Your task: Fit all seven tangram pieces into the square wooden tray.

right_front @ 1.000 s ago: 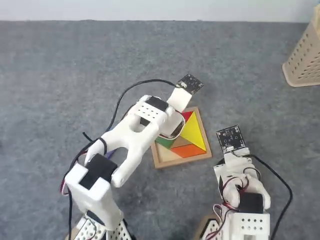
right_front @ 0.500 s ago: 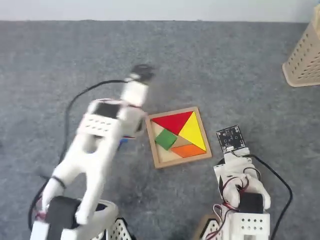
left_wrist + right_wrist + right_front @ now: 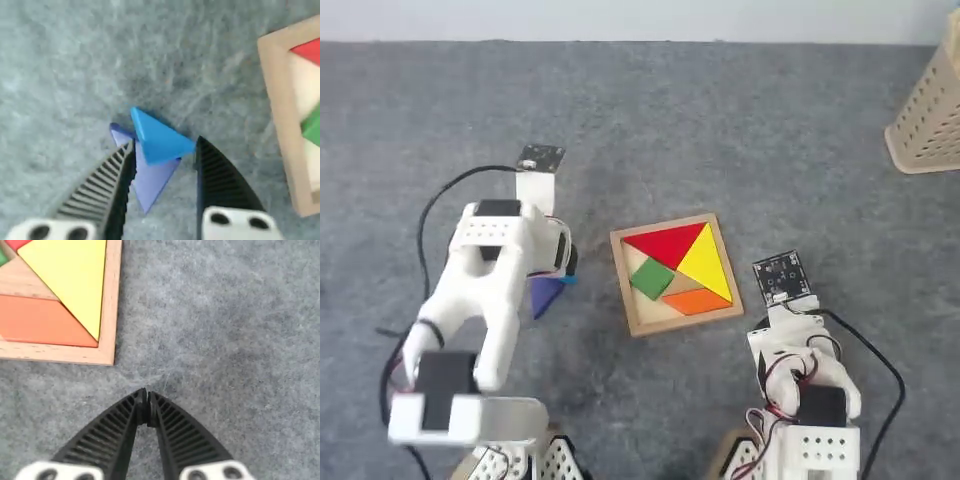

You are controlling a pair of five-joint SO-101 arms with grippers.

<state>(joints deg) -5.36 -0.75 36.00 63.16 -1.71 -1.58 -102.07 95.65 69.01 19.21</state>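
The left arm (image 3: 485, 290) and right arm (image 3: 805, 400) are white plastic shells with black motor blocks (image 3: 445, 375) and looping black cables (image 3: 448, 190). The left pincer (image 3: 165, 147) and right pincer (image 3: 146, 395) have tapered black fingers (image 3: 107, 185), ribbed inside, with white screw-holed bases (image 3: 235, 225) behind.

Bare carpet (image 3: 720, 120) is lying open from the wooden tray's (image 3: 685, 321) 11 to 2 o'clock; the left arm (image 3: 490, 270) is crowding its 9 o'clock, and the right arm (image 3: 800, 370) is sitting at 4 o'clock.

Robotics workspace — grey felt mat (image 3: 770, 130), pale wall (image 3: 620, 20), perforated bin (image 3: 930, 110)
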